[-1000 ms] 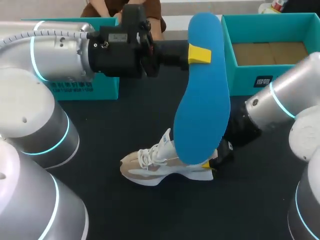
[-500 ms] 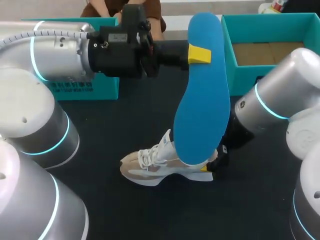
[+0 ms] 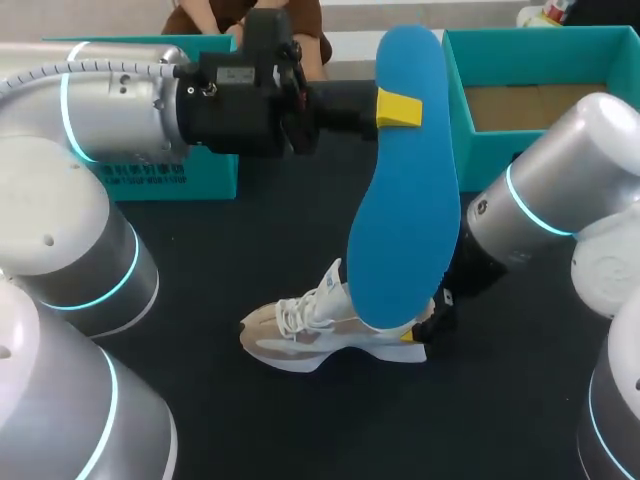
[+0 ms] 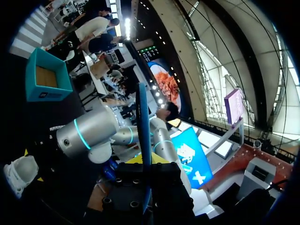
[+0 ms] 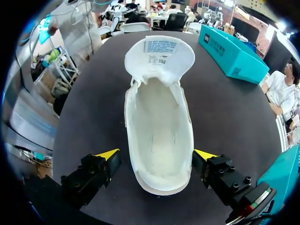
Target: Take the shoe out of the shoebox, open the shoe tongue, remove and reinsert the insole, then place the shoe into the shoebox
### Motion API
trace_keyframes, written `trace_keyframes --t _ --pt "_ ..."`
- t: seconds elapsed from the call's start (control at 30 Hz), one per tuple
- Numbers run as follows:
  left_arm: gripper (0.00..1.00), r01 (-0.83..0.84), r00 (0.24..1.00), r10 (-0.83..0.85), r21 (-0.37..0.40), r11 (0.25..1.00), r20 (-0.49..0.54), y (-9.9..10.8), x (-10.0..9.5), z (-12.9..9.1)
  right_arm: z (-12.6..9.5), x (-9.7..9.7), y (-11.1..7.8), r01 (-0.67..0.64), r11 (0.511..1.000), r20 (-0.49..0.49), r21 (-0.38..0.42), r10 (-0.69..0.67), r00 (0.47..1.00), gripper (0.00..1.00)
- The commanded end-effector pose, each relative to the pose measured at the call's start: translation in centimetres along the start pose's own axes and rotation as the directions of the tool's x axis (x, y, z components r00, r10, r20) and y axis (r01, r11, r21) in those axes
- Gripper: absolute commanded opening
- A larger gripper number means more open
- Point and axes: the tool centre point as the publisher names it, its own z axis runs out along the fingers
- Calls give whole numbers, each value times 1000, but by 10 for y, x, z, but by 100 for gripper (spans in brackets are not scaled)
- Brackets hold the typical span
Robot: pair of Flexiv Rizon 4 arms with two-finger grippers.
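- Resting on its sole on the black counter point(image 3: 250, 250), the beige-and-white lace-up sneaker point(image 3: 300, 340) has its tongue folded forward and its white inside laid bare.
- The right pincer point(image 5: 157, 157) straddles the sneaker's heel with its fingers apart, one yellow tip on each side.
- The left pincer point(image 3: 398, 108) is clamped on the long blue foam insole point(image 3: 405, 200), which stands on end above the sneaker.
- The open teal cardboard shoebox point(image 3: 500, 150) sits beyond the sneaker, on the right arm's side.

Shoe tongue label point(image 5: 161, 48): print unreadable
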Motion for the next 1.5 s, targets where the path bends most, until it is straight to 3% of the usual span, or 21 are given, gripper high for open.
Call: trace_keyframes --t 0.03,0.8,1.27,1.5 --pt "0 1 1000 -1 0 1000 2 1 0 0 2 3 1 0 1000 2 2 0 1000 100" --pt "0 1 1000 -1 0 1000 2 1 0 0 2 3 1 0 1000 2 2 0 1000 100" --pt "0 1 1000 -1 0 1000 2 1 0 0 -39 8 0 -5 986 17 166 2 1000 100" --pt "0 1 1000 -1 0 1000 2 1 0 0 -53 5 1 -80 964 84 253 60 995 100"
